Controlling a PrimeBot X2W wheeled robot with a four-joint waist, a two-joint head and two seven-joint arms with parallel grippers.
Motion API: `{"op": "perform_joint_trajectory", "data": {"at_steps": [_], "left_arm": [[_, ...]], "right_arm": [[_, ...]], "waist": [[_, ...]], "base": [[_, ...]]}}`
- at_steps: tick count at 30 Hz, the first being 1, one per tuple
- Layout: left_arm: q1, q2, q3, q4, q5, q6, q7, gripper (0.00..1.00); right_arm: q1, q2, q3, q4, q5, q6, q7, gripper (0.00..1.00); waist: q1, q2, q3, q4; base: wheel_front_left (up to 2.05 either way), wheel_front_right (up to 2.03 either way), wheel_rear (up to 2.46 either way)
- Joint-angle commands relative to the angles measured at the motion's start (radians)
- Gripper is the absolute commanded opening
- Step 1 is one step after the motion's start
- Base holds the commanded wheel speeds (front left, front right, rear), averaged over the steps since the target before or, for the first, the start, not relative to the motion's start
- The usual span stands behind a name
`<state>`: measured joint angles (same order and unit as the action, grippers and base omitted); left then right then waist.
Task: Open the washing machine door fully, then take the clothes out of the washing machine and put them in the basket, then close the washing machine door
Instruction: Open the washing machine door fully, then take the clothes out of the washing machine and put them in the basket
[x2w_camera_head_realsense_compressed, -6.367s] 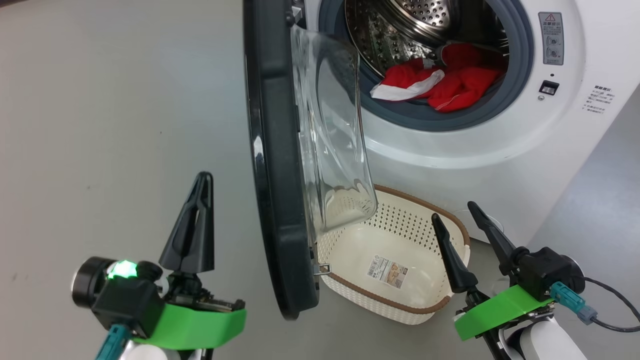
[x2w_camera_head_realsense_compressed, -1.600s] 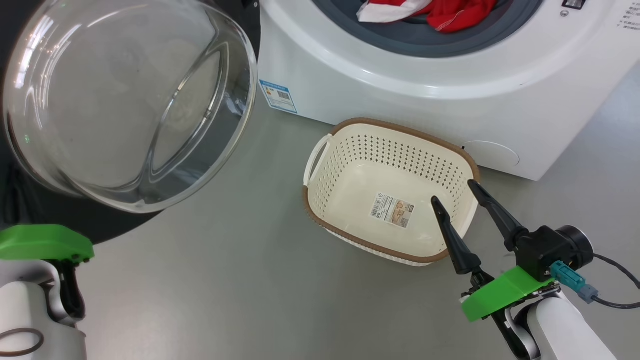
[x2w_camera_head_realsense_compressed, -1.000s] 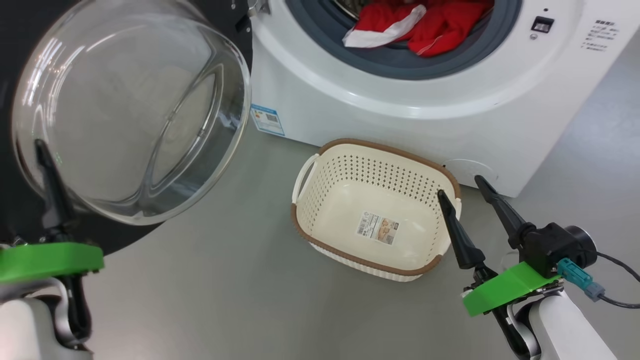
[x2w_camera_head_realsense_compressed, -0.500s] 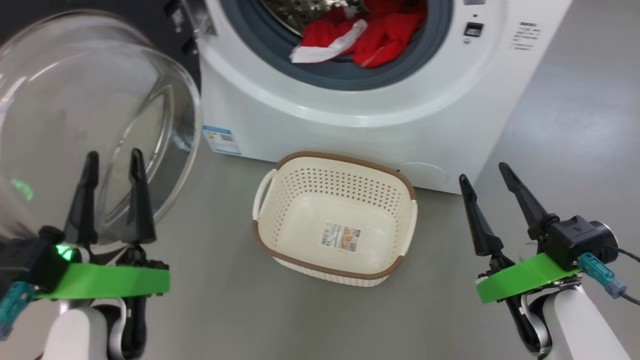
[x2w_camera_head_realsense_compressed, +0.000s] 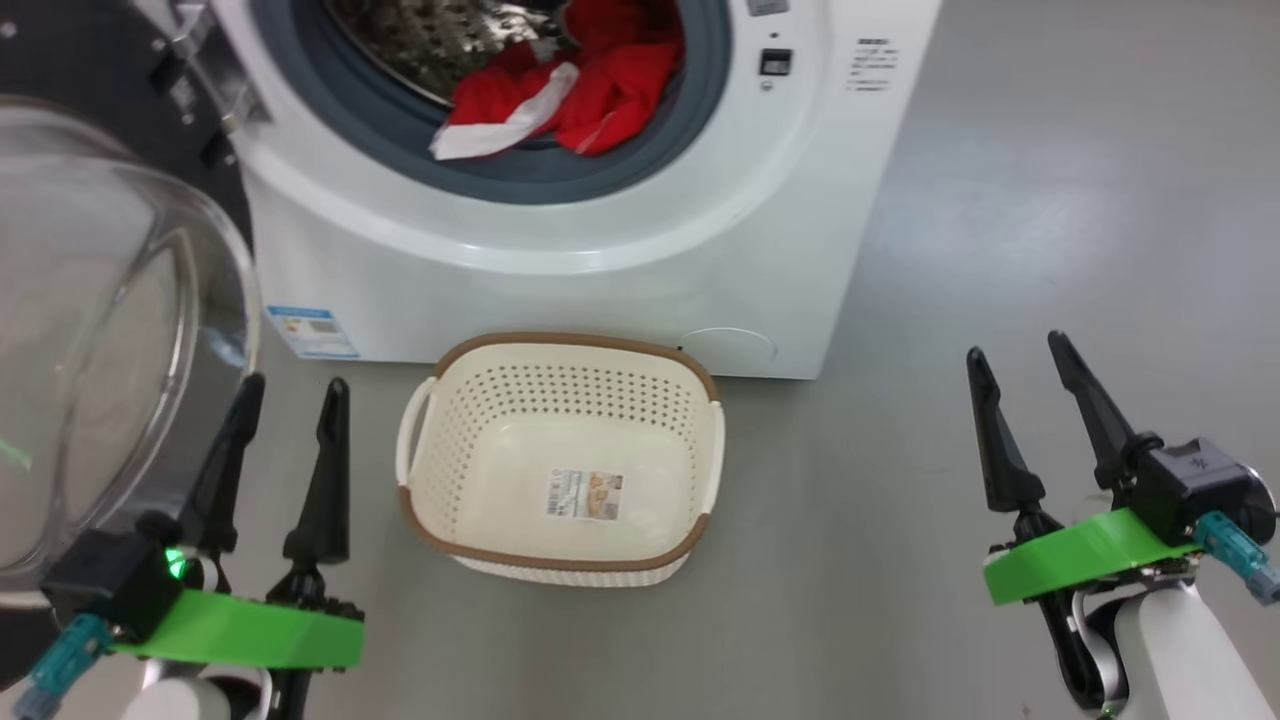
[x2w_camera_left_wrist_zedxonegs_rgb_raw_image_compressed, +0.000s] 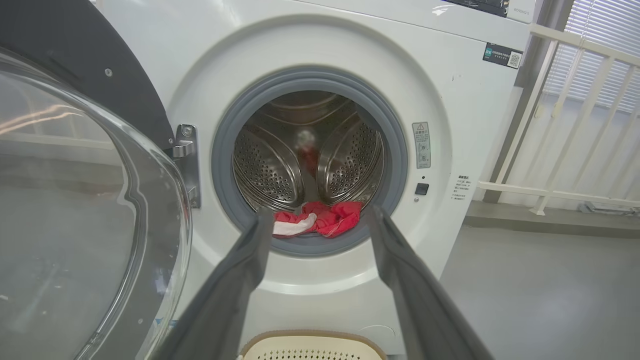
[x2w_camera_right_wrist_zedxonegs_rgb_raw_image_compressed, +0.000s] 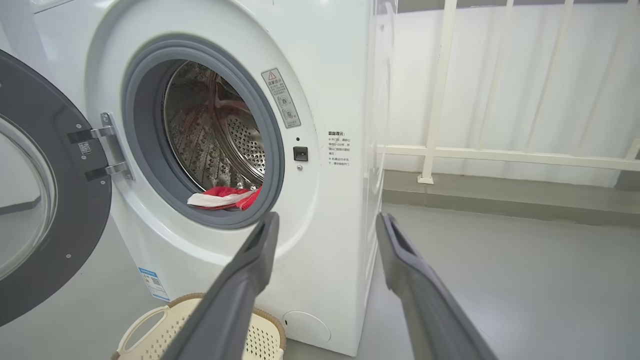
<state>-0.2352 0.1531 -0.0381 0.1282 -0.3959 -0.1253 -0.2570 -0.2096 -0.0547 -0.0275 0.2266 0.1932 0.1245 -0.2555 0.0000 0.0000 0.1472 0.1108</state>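
Note:
The white washing machine (x2w_camera_head_realsense_compressed: 620, 260) stands with its door (x2w_camera_head_realsense_compressed: 110, 330) swung wide to the left, glass bowl facing me. Red and white clothes (x2w_camera_head_realsense_compressed: 560, 95) lie at the drum's front lip, also seen as clothes (x2w_camera_left_wrist_zedxonegs_rgb_raw_image_compressed: 317, 224) and clothes (x2w_camera_right_wrist_zedxonegs_rgb_raw_image_compressed: 225, 197). The cream basket (x2w_camera_head_realsense_compressed: 712, 440) sits on the floor right below the opening, with nothing in it but a sticker. My left gripper (x2w_camera_head_realsense_compressed: 293, 390) is open beside the door glass, left of the basket. My right gripper (x2w_camera_head_realsense_compressed: 1015, 352) is open, well to the right of the basket. Both hold nothing.
Grey floor (x2w_camera_head_realsense_compressed: 1050, 200) spreads to the right of the machine. A white railing (x2w_camera_right_wrist_zedxonegs_rgb_raw_image_compressed: 440, 100) with curtains stands behind it on that side. The open door's black rim (x2w_camera_right_wrist_zedxonegs_rgb_raw_image_compressed: 75, 210) and hinge (x2w_camera_left_wrist_zedxonegs_rgb_raw_image_compressed: 186, 160) take up the left.
The head camera has swung, so machine and basket sit further left in the picture. My left gripper has come down into fuller view beside the door glass. The door stays wide open.

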Motion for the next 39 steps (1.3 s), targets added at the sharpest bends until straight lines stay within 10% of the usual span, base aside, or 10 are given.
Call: {"op": "perform_joint_trajectory", "data": {"at_steps": [1,39], "left_arm": [[0.015,0.039,0.034,-0.020,0.009,-0.005,-0.005,1.00],[0.226,-0.015,0.090,0.054,0.107,-0.003,-0.005,1.00]], "right_arm": [[0.007,0.004,0.011,-0.022,0.002,0.006,-0.006,1.00],[0.203,0.004,-0.012,-0.113,0.003,0.006,-0.006,1.00]], "waist": [[0.0000,0.0000,-0.016,-0.047],[0.0000,0.0000,-0.177,-0.141]], "base": [[0.00,0.00,0.00],[0.00,0.00,0.00]]}}
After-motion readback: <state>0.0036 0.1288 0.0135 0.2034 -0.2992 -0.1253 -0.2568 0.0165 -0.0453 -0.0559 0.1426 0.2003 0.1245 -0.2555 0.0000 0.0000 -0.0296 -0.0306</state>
